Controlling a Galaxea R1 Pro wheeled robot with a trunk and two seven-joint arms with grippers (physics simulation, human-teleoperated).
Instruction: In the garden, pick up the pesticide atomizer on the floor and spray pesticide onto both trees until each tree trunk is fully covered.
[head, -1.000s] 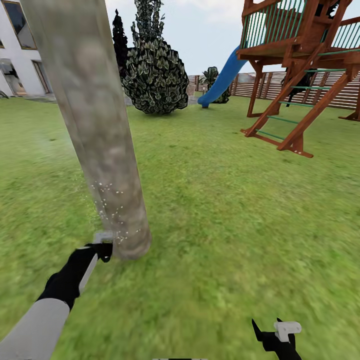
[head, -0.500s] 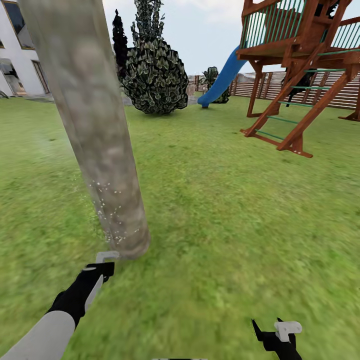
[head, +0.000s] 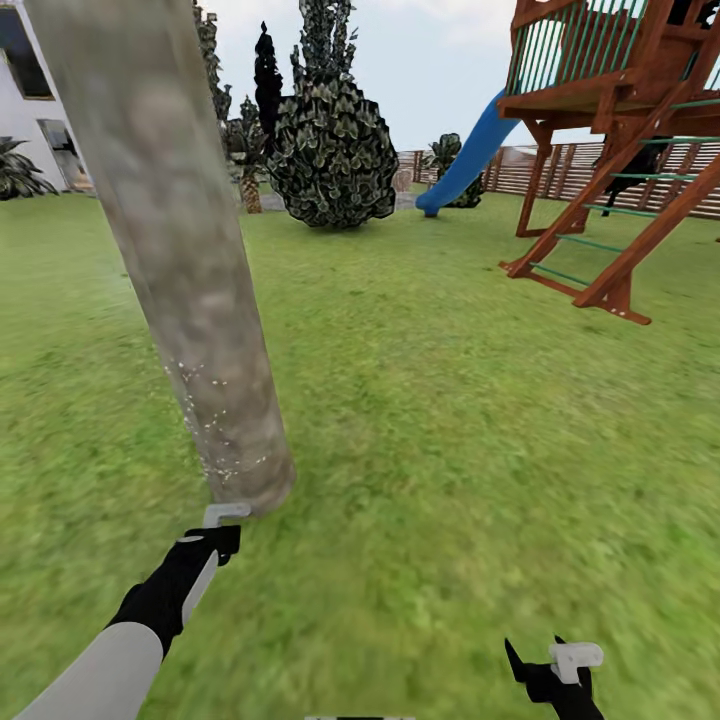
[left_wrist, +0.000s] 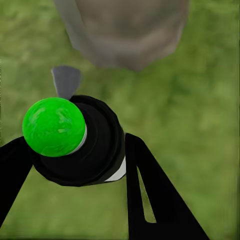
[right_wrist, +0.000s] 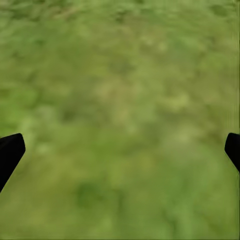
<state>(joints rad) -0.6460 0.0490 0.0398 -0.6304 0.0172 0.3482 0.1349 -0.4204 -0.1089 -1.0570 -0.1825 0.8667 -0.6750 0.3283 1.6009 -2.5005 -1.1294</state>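
A thick pale grey-tan tree trunk (head: 185, 260) leans across the left of the head view, with white specks on its lower part. Its base (left_wrist: 125, 30) stands on the grass just beyond the left hand. My left gripper (head: 212, 540) is shut on the pesticide atomizer (left_wrist: 85, 145), a black body with a round green cap (left_wrist: 54, 126). The atomizer's grey nozzle (head: 226, 514) points at the trunk's foot, a small gap short of it. My right gripper (head: 535, 655) hangs open low over the lawn, its black fingertips (right_wrist: 10, 150) wide apart with nothing between them.
Green lawn (head: 430, 400) spreads all around. A wooden play tower (head: 620, 150) with a blue slide (head: 465, 160) stands at the far right before a slat fence (head: 520, 170). A dark bushy tree (head: 335, 150) and a white house (head: 40, 110) lie far behind.
The left gripper with the atomizer has dropped and drawn back from the trunk's base. The head camera has since turned slightly left, shifting the whole scene right. The right gripper has not moved.
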